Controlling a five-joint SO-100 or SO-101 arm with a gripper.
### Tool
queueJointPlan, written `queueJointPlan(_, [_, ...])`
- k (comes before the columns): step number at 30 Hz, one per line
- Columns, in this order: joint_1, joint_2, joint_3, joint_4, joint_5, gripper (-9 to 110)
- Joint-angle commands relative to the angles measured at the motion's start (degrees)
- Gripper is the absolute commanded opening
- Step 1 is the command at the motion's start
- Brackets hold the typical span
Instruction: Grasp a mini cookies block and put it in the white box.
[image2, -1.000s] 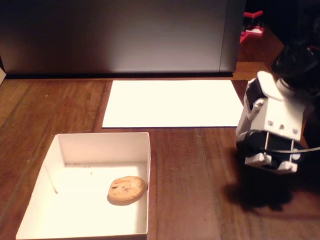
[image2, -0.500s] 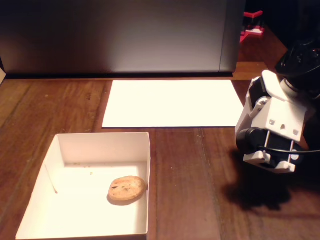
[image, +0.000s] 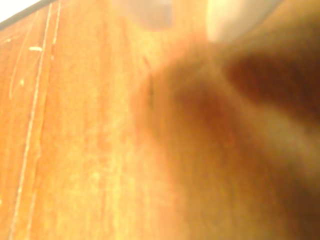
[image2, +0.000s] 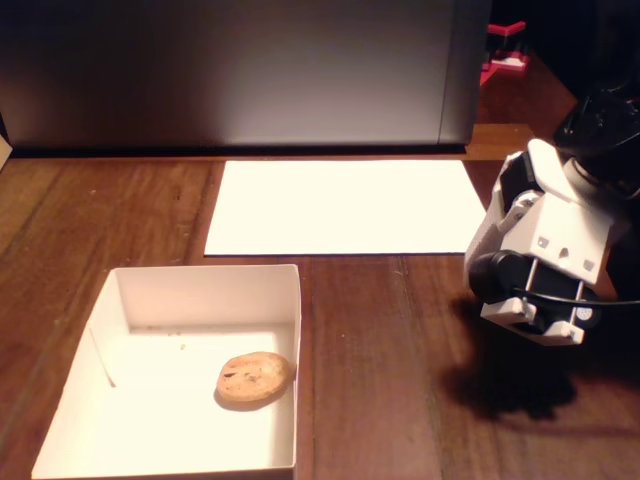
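The mini cookies block (image2: 255, 377) lay flat inside the white box (image2: 285, 282) near the desk's front-left corner, close to its right wall. My claw (image2: 535, 318) hung empty by the desk's right edge; whether it was apart or together I could not tell, since the wrist view was blurred. I judged the cookie light, stiff and crumbly, best pinched gently across its rim.

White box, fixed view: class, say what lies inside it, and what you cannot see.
One cookie lies flat on the floor of the box, near its right wall. The rest of the floor is bare. The cookie's underside is hidden.
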Motion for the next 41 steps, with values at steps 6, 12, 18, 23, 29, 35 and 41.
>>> queueJointPlan(6, [0.2,4.0,-1.1,1.7,0.5,5])
queueJointPlan(12, [0.2,4.0,-1.1,1.7,0.5,5])
queueJointPlan(18, [0.2,4.0,-1.1,1.7,0.5,5])
queueJointPlan(23, [0.2,4.0,-1.1,1.7,0.5,5])
queueJointPlan(29, [0.3,4.0,-1.1,1.7,1.7,5])
queueJointPlan(35, [0.3,4.0,-1.1,1.7,1.7,5])
queueJointPlan(41, [0.3,4.0,-1.1,1.7,1.7,5])
